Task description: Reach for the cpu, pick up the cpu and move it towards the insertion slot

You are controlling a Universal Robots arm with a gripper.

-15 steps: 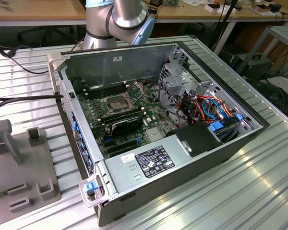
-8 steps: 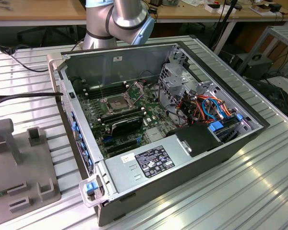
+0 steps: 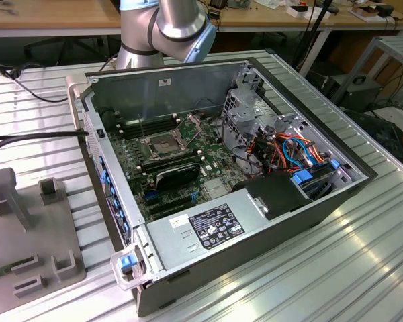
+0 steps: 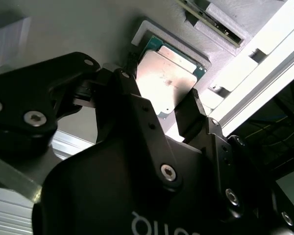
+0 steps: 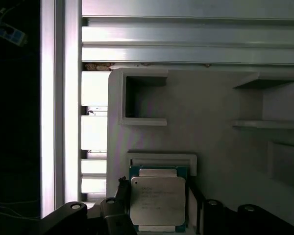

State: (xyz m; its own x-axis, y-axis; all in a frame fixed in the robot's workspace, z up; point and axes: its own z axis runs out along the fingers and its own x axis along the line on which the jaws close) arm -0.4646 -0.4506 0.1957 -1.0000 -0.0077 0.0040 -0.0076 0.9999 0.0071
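The cpu [image 5: 158,199] lies seated in the grey holder [image 5: 210,122]; the gripper [image 5: 157,193] pinches its opposite edges, apparently to lift it.

From my desk I see the open computer case [image 3: 309,208] lying on the ribbed metal table [image 3: 363,268]. On the green motherboard [image 3: 131,161] sits the insertion slot [image 3: 159,143], a silver frame around a dark centre, with its lid (tilted up, as far as I can judge) just beyond it. A black expansion card [image 3: 178,176] lies just beside the slot, toward the silver power supply [image 3: 208,228]. Orange and blue cables [image 3: 289,151] bunch at the exterior view's right. The arm [image 3: 168,23] stands behind the case, and a grey fixture plate [image 3: 27,235] lies at the exterior view's left.
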